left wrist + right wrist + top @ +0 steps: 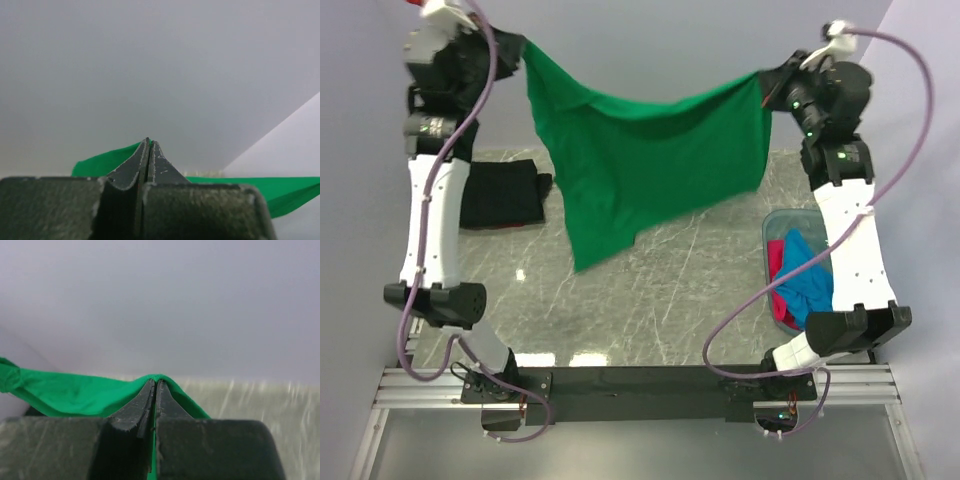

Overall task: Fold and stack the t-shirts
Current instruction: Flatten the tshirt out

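Observation:
A bright green t-shirt (650, 165) hangs stretched in the air between both arms, its lower corner drooping toward the table. High at the back left, my left gripper (523, 50) is shut on the shirt's left corner. High at the back right, my right gripper (767, 88) is shut on the right corner. In the left wrist view the jaws (149, 142) are pressed together with green t-shirt cloth (105, 161) just behind them. In the right wrist view the green t-shirt cloth (75, 392) wraps over the closed tips (156, 382). A folded black t-shirt (505, 193) lies on the table at left.
A translucent blue tub (782, 225) at the right holds crumpled blue (807, 283) and red (780, 300) shirts, next to the right arm's white forearm. The marble table (650, 310) stretches below the hanging shirt. Cables loop beside both arms.

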Tool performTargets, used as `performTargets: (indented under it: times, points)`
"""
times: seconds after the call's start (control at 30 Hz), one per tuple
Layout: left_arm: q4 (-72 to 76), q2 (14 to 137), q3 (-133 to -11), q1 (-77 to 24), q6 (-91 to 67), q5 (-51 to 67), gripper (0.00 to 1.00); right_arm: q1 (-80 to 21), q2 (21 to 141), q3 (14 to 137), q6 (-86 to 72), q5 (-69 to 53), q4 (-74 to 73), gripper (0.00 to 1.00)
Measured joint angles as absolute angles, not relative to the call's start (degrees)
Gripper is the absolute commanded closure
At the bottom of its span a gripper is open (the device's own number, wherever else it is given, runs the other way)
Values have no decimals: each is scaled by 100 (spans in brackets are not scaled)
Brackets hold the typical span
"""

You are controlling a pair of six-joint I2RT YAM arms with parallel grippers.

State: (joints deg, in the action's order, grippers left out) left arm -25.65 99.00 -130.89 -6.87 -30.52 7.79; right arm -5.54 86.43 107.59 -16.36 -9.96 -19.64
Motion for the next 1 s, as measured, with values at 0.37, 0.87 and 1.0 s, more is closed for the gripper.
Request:
performTargets:
  times: [0.37,0.87,1.0]
  points:
    - [-1100,7865,-11128,-390,-2965,1564,99,-397,7102,9734,-1323,-1323,-1188,100]
    - [-1931,5717,-10960,-390,-3111,1710,99,-397,4427,9150,-1114,-1199,-2250,100]
    - [-2014,5524,-11196,-390,-3111,1691,99,-397,4248,9504,-1074,-1070,-2290,100]
